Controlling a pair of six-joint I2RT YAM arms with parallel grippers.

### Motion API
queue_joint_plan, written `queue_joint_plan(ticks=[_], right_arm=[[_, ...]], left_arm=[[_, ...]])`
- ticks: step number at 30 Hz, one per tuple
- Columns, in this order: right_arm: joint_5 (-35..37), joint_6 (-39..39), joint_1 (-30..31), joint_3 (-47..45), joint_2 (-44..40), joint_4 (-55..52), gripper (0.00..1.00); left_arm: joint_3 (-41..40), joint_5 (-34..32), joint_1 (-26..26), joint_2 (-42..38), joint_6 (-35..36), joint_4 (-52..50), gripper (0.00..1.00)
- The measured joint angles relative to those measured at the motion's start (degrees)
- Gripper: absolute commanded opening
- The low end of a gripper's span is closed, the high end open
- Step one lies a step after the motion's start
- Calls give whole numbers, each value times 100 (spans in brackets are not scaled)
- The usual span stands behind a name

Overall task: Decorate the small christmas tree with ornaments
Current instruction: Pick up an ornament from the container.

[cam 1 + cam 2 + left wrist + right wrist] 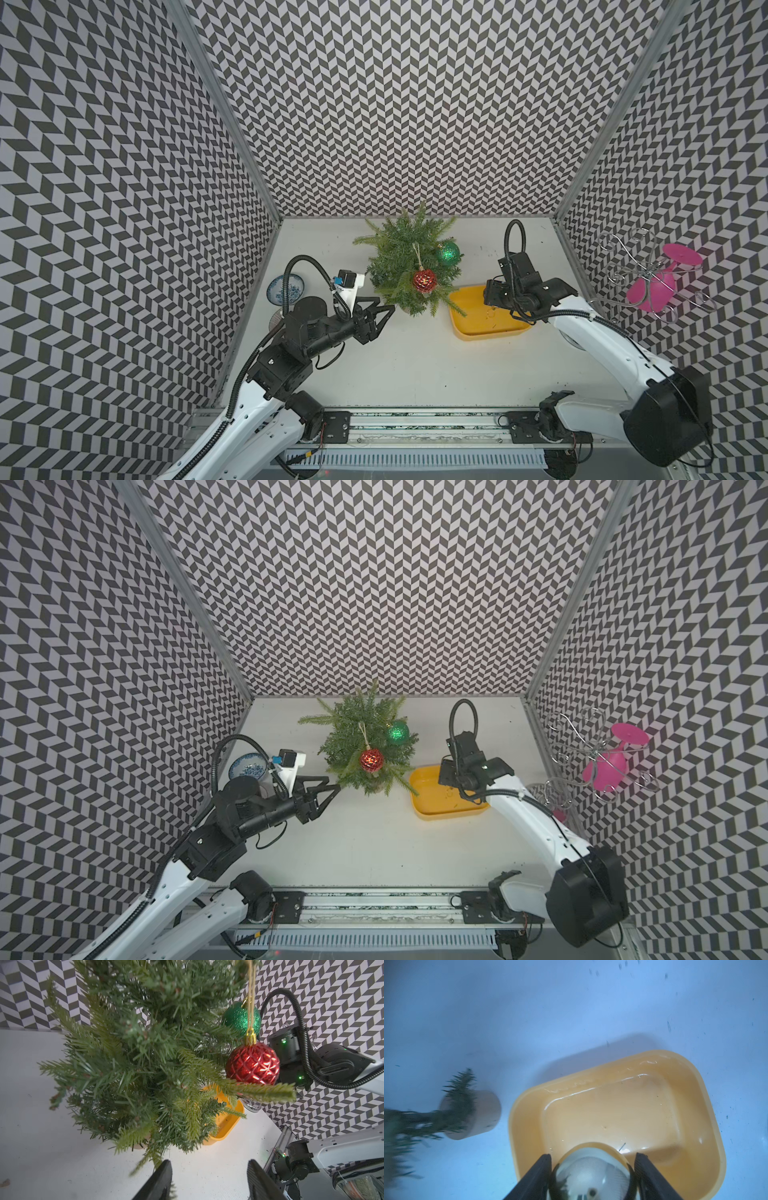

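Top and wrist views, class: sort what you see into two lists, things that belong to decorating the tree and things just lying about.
Belongs to the job: small christmas tree; green ornament and red ornament hanging on it; shiny ball gripped by the right gripper; yellow tray; open left gripper.

Lying about: blue-patterned bowl; pink goblet; wire stand.

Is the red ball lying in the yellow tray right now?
No, the red ball hangs by its string from a branch of the tree, beside the yellow tray rather than in it.
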Motion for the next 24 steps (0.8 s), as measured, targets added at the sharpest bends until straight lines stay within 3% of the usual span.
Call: queue_joint_plan(ticks=[14,24], right_arm=[[-426,-192,-28,1231,-741,-234,64],[-999,-391,24,2378,-634,-317,62]], left_arm=[[555,-92,2,350,-66,184,59],[1071,-52,472,466,-155,214,46]])
